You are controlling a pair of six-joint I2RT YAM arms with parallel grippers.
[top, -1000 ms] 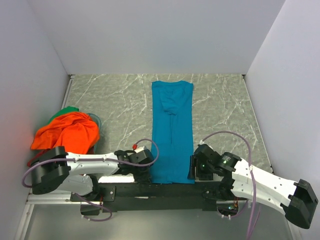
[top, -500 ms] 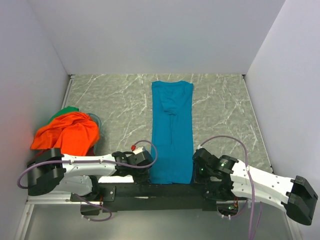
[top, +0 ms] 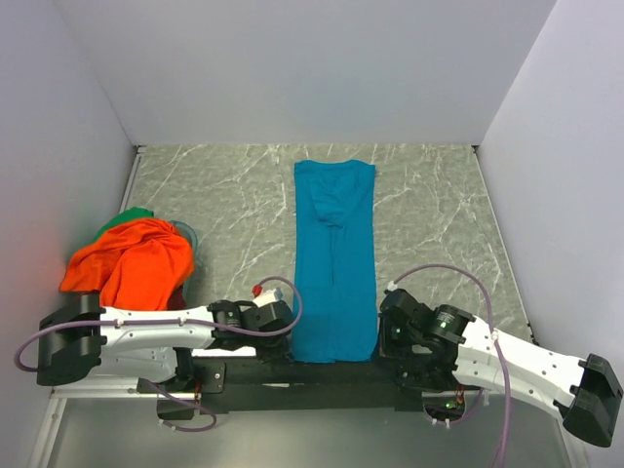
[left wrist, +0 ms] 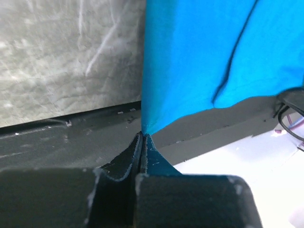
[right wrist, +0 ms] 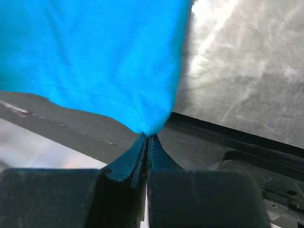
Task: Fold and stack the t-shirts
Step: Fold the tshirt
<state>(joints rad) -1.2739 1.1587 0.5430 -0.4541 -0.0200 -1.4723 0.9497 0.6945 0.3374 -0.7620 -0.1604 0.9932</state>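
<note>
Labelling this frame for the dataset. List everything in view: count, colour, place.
teal t-shirt: 1, teal blue, long folded strip down the table's centre, far to near edge
orange t-shirt: 1, bright orange, crumpled heap at the left side
green t-shirt: 1, green, peeking out behind the orange heap
table: 1, grey marbled
rail: 1, black, along the near edge
arms: 2, white and black, left and right
left tool: 1, black, shut on the strip's near-left corner
right tool: 1, black, shut on its near-right corner
</note>
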